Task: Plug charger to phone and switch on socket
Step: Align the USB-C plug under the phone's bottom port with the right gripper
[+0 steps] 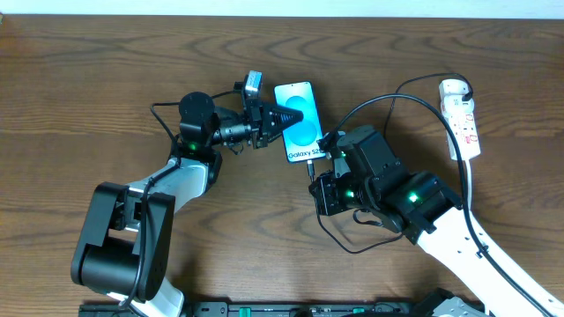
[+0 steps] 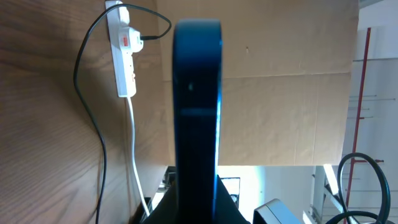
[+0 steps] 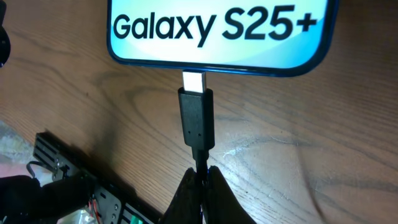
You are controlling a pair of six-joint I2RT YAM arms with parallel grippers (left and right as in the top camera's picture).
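Observation:
The phone (image 1: 298,121) is held up above the wooden table with its blue screen reading "Galaxy S25+" (image 3: 217,28). My left gripper (image 1: 280,118) is shut on the phone's left edge; in the left wrist view the phone (image 2: 197,99) shows edge-on between the fingers. My right gripper (image 3: 200,177) is shut on the charger cable just behind its black plug (image 3: 196,121), whose silver tip meets the phone's bottom edge. In the overhead view my right gripper (image 1: 315,167) sits just below the phone. The white socket (image 1: 462,116) lies at the far right, with the charger cable (image 1: 388,99) looping to it.
The socket strip also shows in the left wrist view (image 2: 124,53) with its white cord (image 2: 135,149) and the black cable (image 2: 84,74). The socket's white cord runs down the right side (image 1: 467,189). The right arm's body (image 1: 388,189) lies below the phone.

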